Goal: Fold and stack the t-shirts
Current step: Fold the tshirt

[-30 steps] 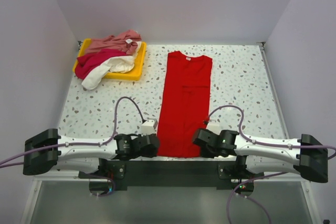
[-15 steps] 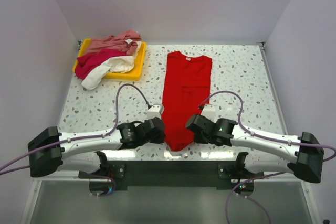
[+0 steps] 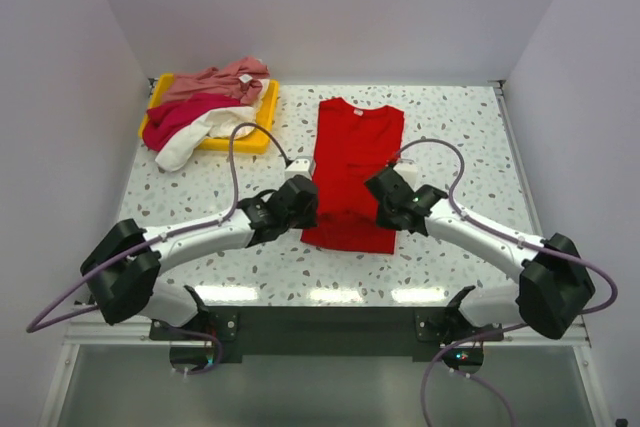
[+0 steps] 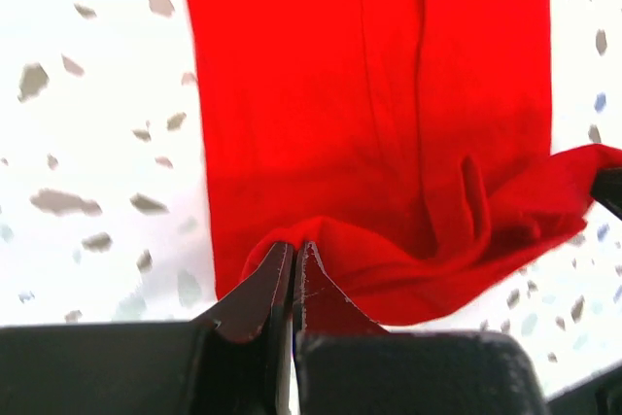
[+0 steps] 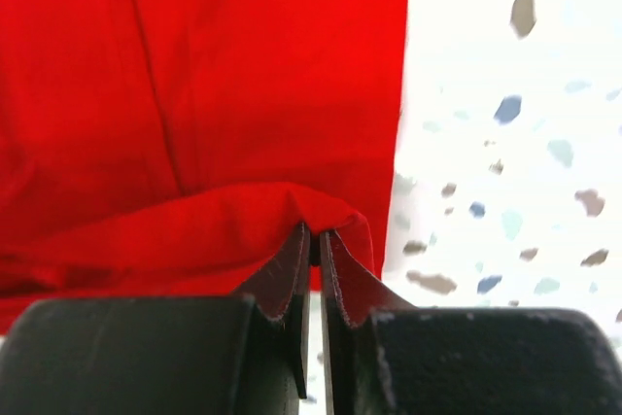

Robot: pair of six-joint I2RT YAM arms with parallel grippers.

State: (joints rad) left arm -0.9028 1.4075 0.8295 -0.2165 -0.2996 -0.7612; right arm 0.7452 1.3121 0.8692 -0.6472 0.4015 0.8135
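Left gripper (image 4: 294, 246) and right gripper (image 5: 314, 233) each pinch tight the near hem of the red t-shirt (image 3: 356, 152)

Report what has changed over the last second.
The left claw and right claw, each shut on a bottom corner of the red t-shirt, carried its hem away from the robot toward the collar, folding the lower part over the rest. The collar end stayed put, as did the other shirts heaped on the yellow tray.
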